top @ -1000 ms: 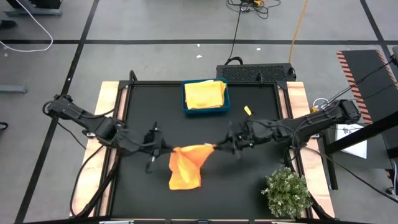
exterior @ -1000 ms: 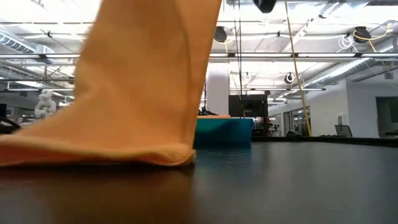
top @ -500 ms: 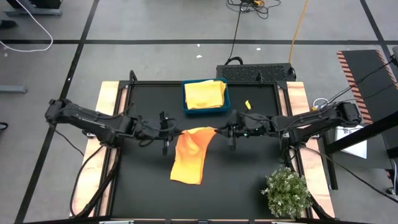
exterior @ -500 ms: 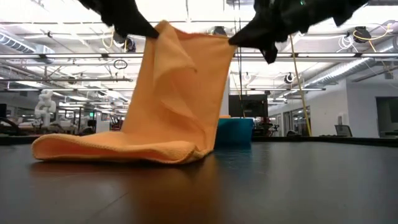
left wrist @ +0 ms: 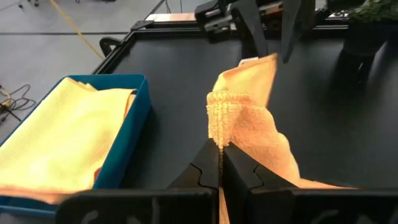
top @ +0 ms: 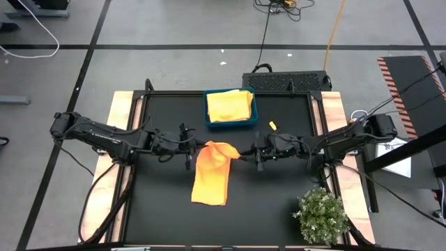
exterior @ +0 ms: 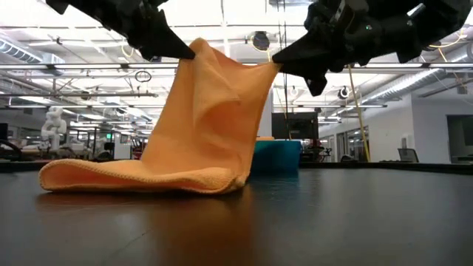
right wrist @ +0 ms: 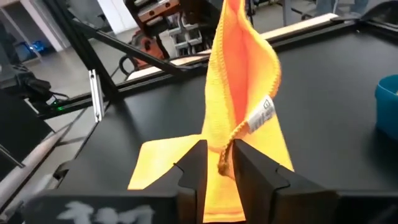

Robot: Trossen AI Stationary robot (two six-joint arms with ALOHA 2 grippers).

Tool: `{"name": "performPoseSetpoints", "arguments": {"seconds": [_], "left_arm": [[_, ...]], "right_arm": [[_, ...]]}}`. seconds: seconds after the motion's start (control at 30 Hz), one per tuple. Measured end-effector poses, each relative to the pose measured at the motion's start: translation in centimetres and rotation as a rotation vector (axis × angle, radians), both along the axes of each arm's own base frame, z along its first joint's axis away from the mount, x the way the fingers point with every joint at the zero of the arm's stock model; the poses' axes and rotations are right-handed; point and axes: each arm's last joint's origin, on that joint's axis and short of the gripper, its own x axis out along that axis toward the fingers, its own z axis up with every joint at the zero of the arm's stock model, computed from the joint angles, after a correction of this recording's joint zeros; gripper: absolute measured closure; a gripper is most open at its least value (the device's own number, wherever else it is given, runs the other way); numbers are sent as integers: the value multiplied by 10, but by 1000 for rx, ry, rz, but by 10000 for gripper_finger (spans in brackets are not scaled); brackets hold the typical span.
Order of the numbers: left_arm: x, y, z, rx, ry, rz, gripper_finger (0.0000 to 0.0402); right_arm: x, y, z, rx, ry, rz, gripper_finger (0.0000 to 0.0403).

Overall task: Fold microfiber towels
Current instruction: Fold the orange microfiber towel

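An orange towel [top: 212, 174] is held up by its far end between my two grippers at the table's middle; its near part [exterior: 140, 177] lies on the black table. My left gripper [top: 196, 148] is shut on its left top corner, my right gripper [top: 245, 153] on its right top corner. A pale yellow towel [top: 230, 105] lies in the teal tray [top: 207, 116] at the far edge. Other towels are out of view. My left gripper pinches the towel's bunched far left corner [left wrist: 219, 122] between its two fingers, coming level from the table's left. The towel hangs below in loose folds. My right gripper pinches the far right corner [right wrist: 225, 148], near the white label, coming level from the table's right. The cloth between the grippers sags slightly.
A small bushy green plant [top: 321, 216] stands at the near right corner. A small yellow bit [top: 272, 126] lies right of the tray. Wooden side rails [top: 118, 132] border the black table.
Both grippers have carried the towel's held end toward the table's far edge and then down a little, coming closer together. The towel has been drawn out into a long strip on the table, its near end staying down.
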Motion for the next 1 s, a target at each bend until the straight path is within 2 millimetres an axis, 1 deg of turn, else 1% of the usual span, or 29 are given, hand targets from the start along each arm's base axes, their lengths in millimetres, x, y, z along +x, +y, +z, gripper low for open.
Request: {"name": "performPoseSetpoints", "arguments": {"seconds": [0.2, 0.4, 0.47, 0.53, 0.63, 0.8, 0.9, 1.0], "left_arm": [[1, 0, -1, 20, 6, -2, 396], [8, -2, -11, 88, 49, 0, 398], [11, -4, -18, 107, 81, 4, 399], [15, -8, -21, 118, 77, 1, 399], [15, -19, -22, 149, 69, -26, 399], [12, -39, -22, 203, 52, -8, 400], [6, -56, -21, 221, 26, -3, 400], [1, -77, -24, 242, 3, 26, 400]], "right_arm": [[7, 0, -8, -34, -22, 8, 311], [12, 4, -14, -76, -34, 40, 282], [13, 4, -15, -69, -40, 61, 276], [13, 6, -16, -66, -37, 80, 274], [13, 9, -16, -66, -37, 89, 273], [12, 15, -16, -80, -41, 111, 273], [12, 18, -17, -92, -37, 105, 273], [11, 21, -17, -109, -34, 96, 273]]}}
